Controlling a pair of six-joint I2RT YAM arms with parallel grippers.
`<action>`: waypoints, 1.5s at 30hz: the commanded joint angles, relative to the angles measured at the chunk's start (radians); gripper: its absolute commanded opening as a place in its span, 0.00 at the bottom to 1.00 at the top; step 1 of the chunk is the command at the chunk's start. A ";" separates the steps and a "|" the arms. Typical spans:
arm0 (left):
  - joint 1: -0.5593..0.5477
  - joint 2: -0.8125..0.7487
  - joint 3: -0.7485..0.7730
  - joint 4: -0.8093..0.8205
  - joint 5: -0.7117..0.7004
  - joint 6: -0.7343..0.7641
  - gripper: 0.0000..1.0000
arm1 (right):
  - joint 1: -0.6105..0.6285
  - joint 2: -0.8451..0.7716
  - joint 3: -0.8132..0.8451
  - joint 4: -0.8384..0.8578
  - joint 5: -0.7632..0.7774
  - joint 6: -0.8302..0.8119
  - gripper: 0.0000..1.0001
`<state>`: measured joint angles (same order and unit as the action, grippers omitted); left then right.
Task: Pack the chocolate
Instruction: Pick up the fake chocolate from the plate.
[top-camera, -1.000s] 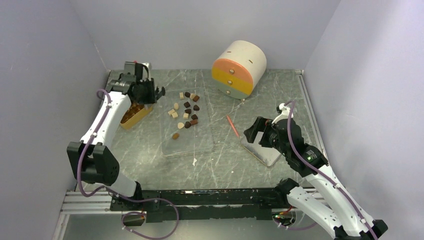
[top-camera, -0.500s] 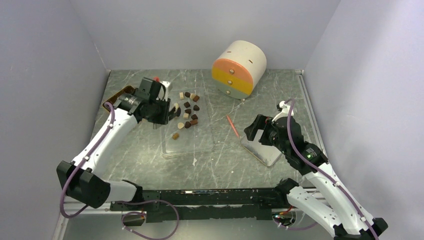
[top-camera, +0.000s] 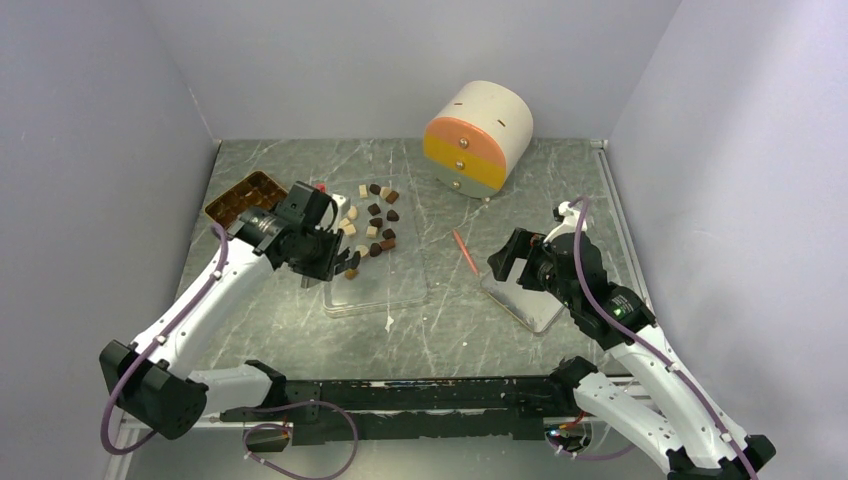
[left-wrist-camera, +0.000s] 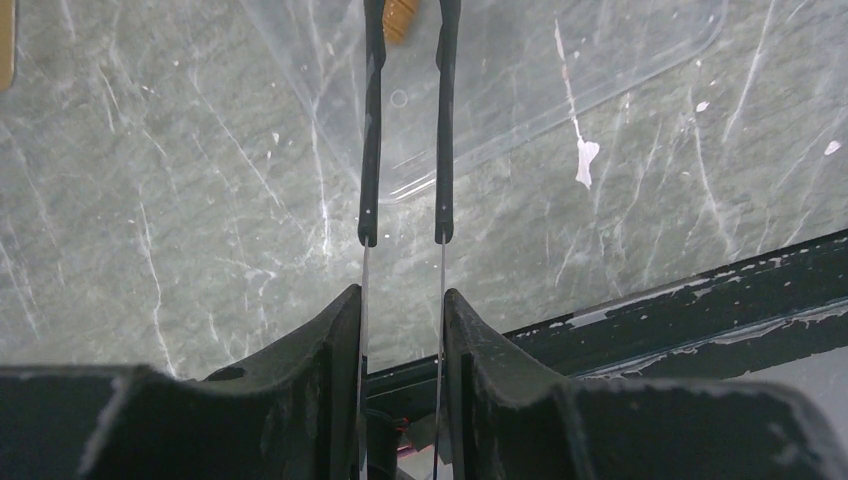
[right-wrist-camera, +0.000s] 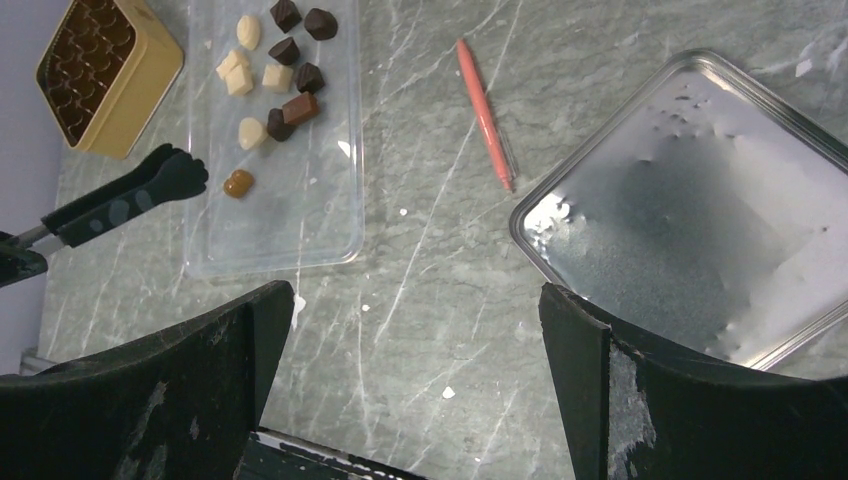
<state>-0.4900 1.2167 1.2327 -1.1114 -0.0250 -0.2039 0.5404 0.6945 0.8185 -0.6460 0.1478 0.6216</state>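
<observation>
Left fingers (left-wrist-camera: 372, 120) shifted to clear tray (left-wrist-camera: 600, 80) edge; chocolate (left-wrist-camera: 400, 15) seemingly at tips.

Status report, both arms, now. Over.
Left gripper open, tips just short of caramel piece on clear tray. Right gripper open, empty, by metal tin. Nothing between tips and piece.

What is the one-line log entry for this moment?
left gripper open over caramel-brown chocolate piece on clear plastic tray | right gripper open near silver metal tin
</observation>
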 joint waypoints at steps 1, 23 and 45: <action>-0.005 -0.005 -0.043 0.022 -0.006 0.005 0.37 | 0.003 -0.014 0.025 0.030 0.001 0.009 0.99; -0.006 0.059 -0.156 0.145 -0.068 0.015 0.37 | 0.003 -0.033 0.012 0.018 0.012 0.005 0.99; -0.005 0.026 -0.088 0.170 -0.147 -0.058 0.21 | 0.003 -0.045 -0.008 0.024 0.013 -0.001 0.99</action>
<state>-0.4927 1.2804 1.0752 -0.9775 -0.1207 -0.2287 0.5404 0.6655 0.8169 -0.6495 0.1490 0.6281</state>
